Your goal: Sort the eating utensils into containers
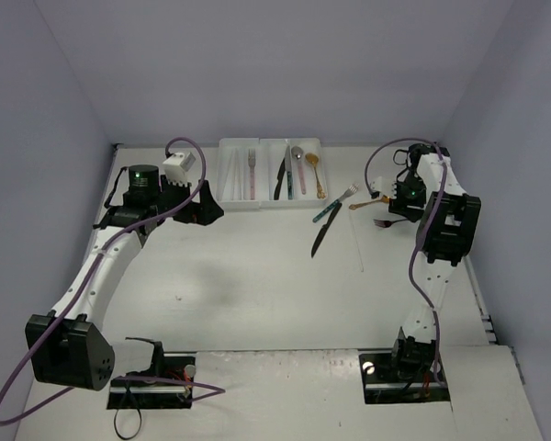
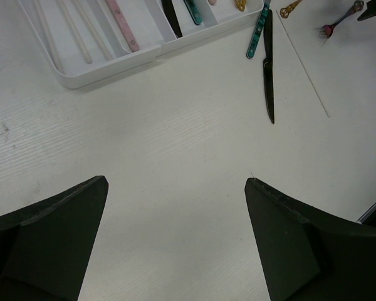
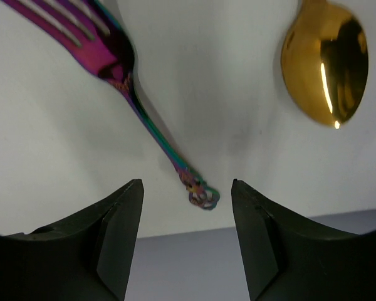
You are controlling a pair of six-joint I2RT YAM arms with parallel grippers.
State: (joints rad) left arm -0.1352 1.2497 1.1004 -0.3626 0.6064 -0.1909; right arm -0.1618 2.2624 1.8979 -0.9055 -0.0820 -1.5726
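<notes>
The left arm (image 1: 101,266) goes from its base at 7 o'clock of the table (image 1: 257,294) in a long line up to about 10 o'clock. The left gripper (image 2: 175,182) hangs above bare table just beside the left near corner of the white tray (image 1: 241,204). Its two fingers (image 2: 56,232) are spread wide and nothing is between them.

The right arm (image 1: 432,276) stands up from its base at 5 o'clock, bends at the elbow near 3 o'clock and turns its wrist inward. The right gripper (image 3: 187,188) points down at the table at about 2 o'clock. Its fingers (image 3: 113,232) are apart, and the curled handle end of the rainbow-coloured fork (image 3: 144,119) lies in the gap between them. I cannot tell if they touch it. The bowl of a gold spoon (image 3: 326,69) lies near, at 1 o'clock from the gripper in the wrist view.

The tray sits at 12 o'clock and holds some utensils in its compartments. A teal-handled fork (image 1: 335,204) and a black knife (image 1: 321,237) lie loose on the table between the tray and the right gripper
</notes>
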